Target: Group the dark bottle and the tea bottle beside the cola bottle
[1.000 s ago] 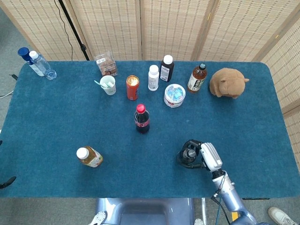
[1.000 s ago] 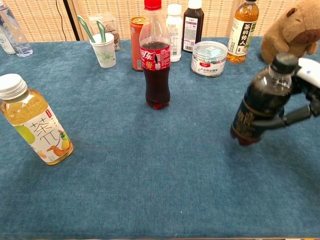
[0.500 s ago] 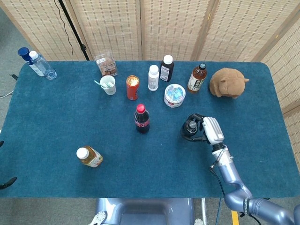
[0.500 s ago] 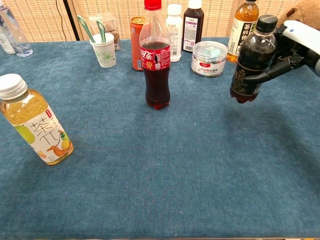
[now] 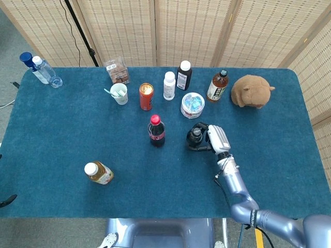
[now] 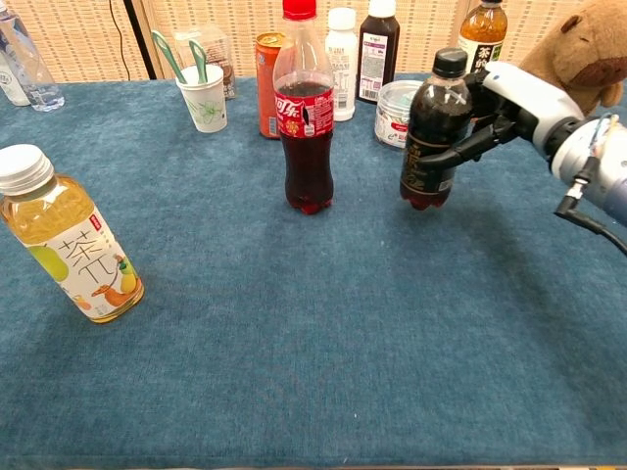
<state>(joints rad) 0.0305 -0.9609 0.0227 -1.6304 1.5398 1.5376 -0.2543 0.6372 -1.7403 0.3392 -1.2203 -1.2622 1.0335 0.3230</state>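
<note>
My right hand [image 5: 212,138] [image 6: 495,108] grips the dark bottle [image 5: 195,138] [image 6: 431,132] upright, its base at or just above the cloth; I cannot tell if it touches. It is a short way right of the red-capped cola bottle [image 5: 156,132] [image 6: 305,117], which stands mid-table. The tea bottle [image 5: 99,173] [image 6: 69,240], pale yellow with a white cap, stands at the near left, far from both. My left hand's fingertips show at the left edge of the head view.
Along the back stand a paper cup [image 5: 119,93], an orange can [image 5: 146,96], a white bottle [image 5: 169,86], a dark medicine bottle [image 5: 183,75], a round tub [image 5: 192,105], an amber bottle [image 5: 217,86] and a plush capybara [image 5: 252,91]. A water bottle [image 5: 44,71] sits far left.
My right hand has carried the dark bottle from the near right of the table farther back and leftward, to close beside the cola bottle. The tea bottle has not moved.
</note>
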